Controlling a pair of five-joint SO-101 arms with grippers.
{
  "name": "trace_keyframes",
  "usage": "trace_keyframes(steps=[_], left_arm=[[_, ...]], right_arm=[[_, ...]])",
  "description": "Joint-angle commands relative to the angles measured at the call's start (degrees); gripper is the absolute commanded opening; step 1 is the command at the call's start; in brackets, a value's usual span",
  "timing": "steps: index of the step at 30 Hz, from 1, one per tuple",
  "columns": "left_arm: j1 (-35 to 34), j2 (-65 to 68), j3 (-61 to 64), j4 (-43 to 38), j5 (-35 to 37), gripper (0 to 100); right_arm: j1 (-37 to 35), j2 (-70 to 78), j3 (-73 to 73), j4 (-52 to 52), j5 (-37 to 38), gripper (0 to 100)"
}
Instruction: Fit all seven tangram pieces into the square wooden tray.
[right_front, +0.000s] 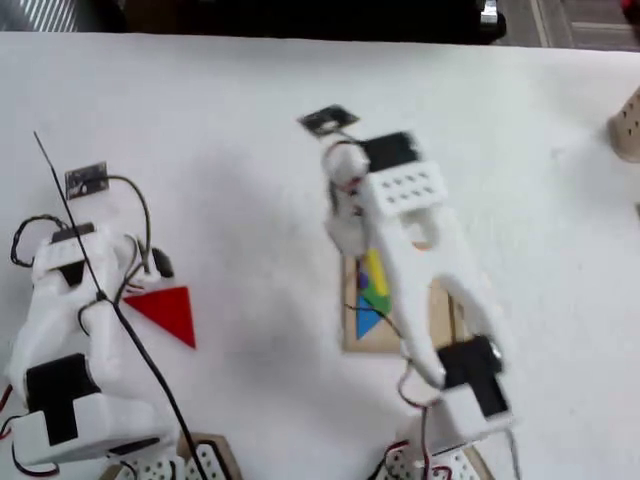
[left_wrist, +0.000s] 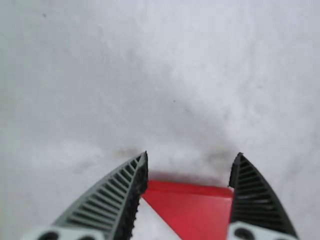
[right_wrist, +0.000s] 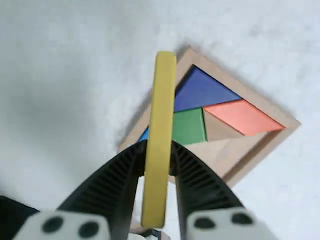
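Note:
The square wooden tray lies under my right arm; in the right wrist view the tray holds a dark blue triangle, a green square, an orange parallelogram and a sliver of a light blue piece. My right gripper is shut on a yellow piece, held on edge just above the tray's back-left part. The yellow piece also shows in the high view. A red triangle lies on the table by my left arm. My left gripper stands open with the red triangle between its fingers.
A pale perforated object stands at the table's right edge. The arms' wooden base plates sit at the front edge. A thin black cable runs over the left arm. White table stretches across the back and middle.

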Motion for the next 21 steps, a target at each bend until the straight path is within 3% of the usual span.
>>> trace_keyframes(steps=[1, 4, 7, 14, 21], left_arm=[[0.2, -0.5, -2.5, -0.5, 0.5, 27], [0.2, -0.5, -2.5, -0.5, 0.5, 27], [0.2, -0.5, -2.5, -0.5, 0.5, 27], [0.2, -0.5, -2.3, -0.5, 0.4, 27], [0.2, -0.5, -2.3, -0.5, 0.4, 27]], right_arm=[[5.8, -10.2, 7.6, -0.3, 6.1, 1.9], [11.4, -15.4, 15.9, -3.7, 6.9, 1.9], [14.6, -18.9, 23.5, -7.7, 13.4, 1.9], [14.4, -20.7, 35.8, -8.0, 48.6, 1.9], [17.6, -20.5, 36.4, -8.1, 71.3, 1.9]])
